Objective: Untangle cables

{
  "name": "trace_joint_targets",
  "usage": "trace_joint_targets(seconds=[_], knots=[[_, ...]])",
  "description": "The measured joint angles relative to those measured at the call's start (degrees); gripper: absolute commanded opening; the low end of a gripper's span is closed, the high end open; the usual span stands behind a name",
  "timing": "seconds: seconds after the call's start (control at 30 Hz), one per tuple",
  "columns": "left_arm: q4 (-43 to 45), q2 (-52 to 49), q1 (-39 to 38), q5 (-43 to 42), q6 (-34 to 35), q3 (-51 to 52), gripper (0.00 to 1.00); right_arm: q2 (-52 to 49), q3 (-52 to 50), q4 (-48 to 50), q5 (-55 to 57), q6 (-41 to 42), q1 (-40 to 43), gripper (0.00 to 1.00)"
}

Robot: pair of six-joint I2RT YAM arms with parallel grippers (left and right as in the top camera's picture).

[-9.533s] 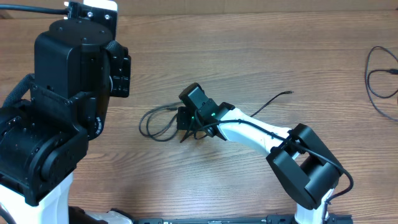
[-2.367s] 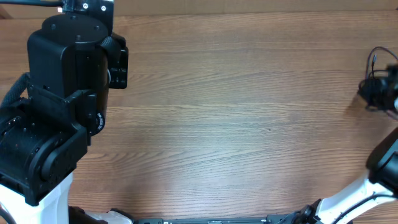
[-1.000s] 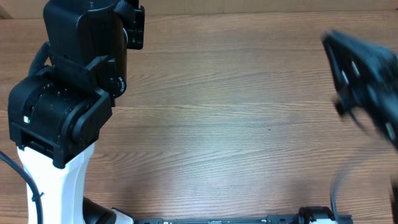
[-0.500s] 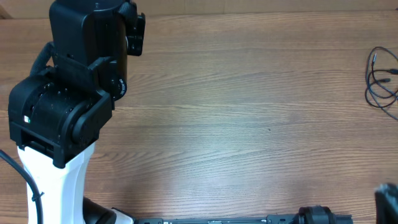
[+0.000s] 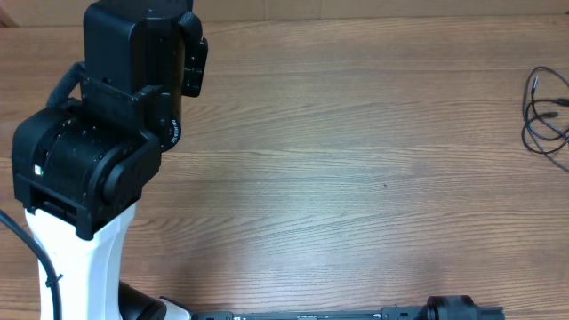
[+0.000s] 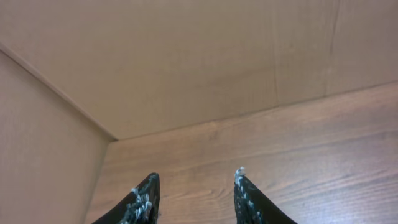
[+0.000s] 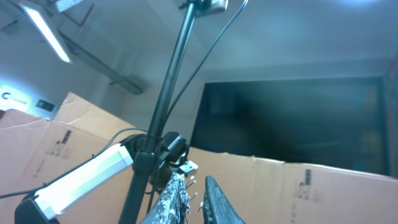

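Observation:
The cables (image 5: pixel 544 116) lie as loose thin black loops at the table's far right edge in the overhead view, with no gripper near them. My left arm (image 5: pixel 107 133) stands tall at the table's left side. In the left wrist view, my left gripper (image 6: pixel 196 173) is open over bare wood near the back left corner, with nothing between its fingers. My right gripper (image 7: pixel 194 178) points up into the room, shut with only a sliver between its fingers and holding nothing. The right arm is out of the overhead view.
A cardboard wall (image 6: pixel 186 62) runs along the table's back and left edges. The right arm's base (image 5: pixel 462 308) shows at the bottom edge. The right wrist view shows a camera pole (image 7: pixel 168 93) and cardboard boxes (image 7: pixel 298 186).
The right arm has swung away from the cables and out of the overhead view, uncovering them at the right edge. The left arm has shifted slightly right.

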State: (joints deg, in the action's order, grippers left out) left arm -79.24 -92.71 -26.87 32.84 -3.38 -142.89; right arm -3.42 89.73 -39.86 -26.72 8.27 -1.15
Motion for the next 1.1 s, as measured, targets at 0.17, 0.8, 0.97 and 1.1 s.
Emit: trace_joint_targets(seconds=[0.17, 0.8, 0.97, 1.1], knots=[[-1.64, 0.0, 0.0, 0.02, -0.02, 0.0, 0.36, 2.78, 0.81, -3.08, 5.44, -0.81, 0.09, 0.09], [-1.79, 0.0, 0.0, -1.38, -0.04, 0.0, 0.11, 2.8, -6.45, 24.26, 14.45, -0.07, 3.08, 0.09], [-1.64, 0.0, 0.0, -1.44, -0.07, 0.0, 0.09, 2.89, -17.03, 39.91, 6.82, -1.05, 0.35, 0.11], [-1.14, 0.0, 0.0, -1.55, -0.11, 0.0, 0.12, 2.89, -28.89, 53.0, 4.02, -0.68, -1.38, 0.28]])
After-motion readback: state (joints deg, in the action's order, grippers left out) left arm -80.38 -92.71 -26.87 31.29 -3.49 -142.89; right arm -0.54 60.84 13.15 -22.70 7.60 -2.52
